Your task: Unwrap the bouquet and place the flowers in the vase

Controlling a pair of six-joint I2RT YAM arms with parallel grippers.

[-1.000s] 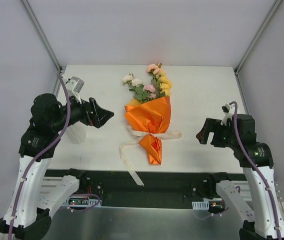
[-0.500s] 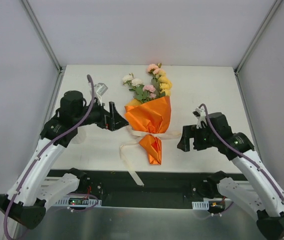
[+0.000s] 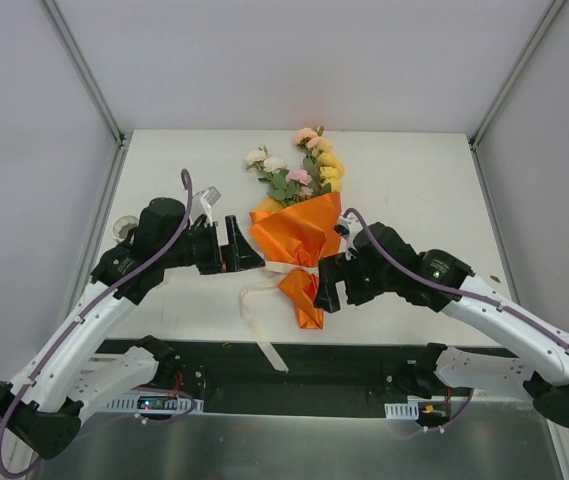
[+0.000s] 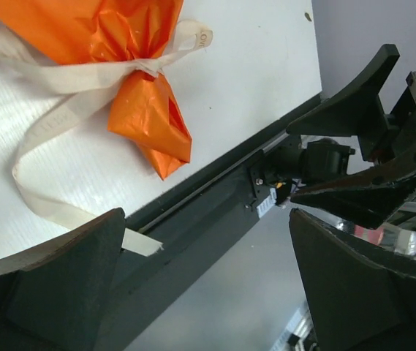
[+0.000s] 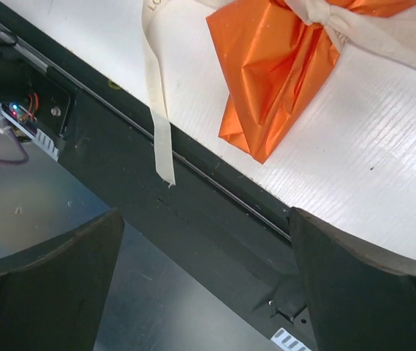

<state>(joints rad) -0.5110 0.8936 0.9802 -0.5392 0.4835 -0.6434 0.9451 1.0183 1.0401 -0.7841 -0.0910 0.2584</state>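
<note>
- While the cone-shaped bouquet of shiny orange paper and pink, cream and yellow blooms (image 3: 299, 232) lies mid-way across the white table (image 3: 414, 180), blooms pointed away from the arms, it is flanked on both sides.
- The left end effector (image 3: 241, 243) is held spread close beside the wrap; the right end effector (image 3: 324, 283) is spread by the narrow tail.
- The loose cream ribbon (image 3: 251, 312) is best pinched near its end and drawn outward while the paper is pinned, so that the bouquet is not dragged.
</note>
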